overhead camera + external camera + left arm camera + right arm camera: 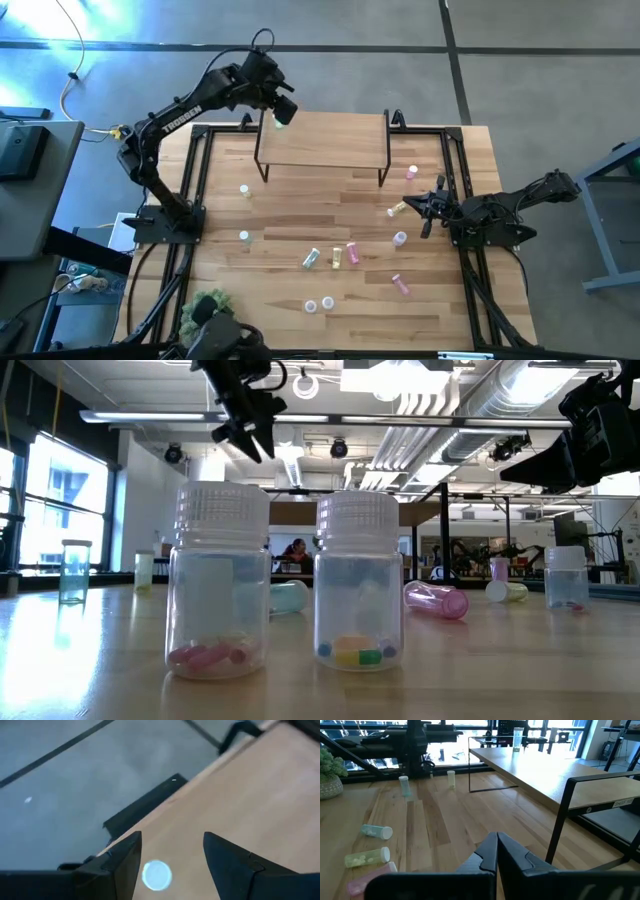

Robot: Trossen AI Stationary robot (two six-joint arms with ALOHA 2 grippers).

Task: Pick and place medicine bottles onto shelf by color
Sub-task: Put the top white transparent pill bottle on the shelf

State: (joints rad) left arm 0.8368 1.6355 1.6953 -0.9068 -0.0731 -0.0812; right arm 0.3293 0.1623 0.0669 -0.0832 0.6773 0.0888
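Across near tabletop point(300, 330), approx. a dozen medicine bottles point(340, 257) lie unsorted; right tool point(428, 213) pressed together beside them. Farther, left tool point(281, 113) spread above one green bottle point(156, 874) on shelf point(330, 140) w/ most left.

grey floor point(560, 60), big windows point(60, 500), ceiling ducts point(450, 400)

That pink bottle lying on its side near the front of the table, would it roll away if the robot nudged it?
Probably. The pink bottle is a smooth cylinder lying on its side on the flat table, so a sideways nudge would likely roll it. It looks like light, clear plastic with little inside, so it should shift easily and might slip between fingers.
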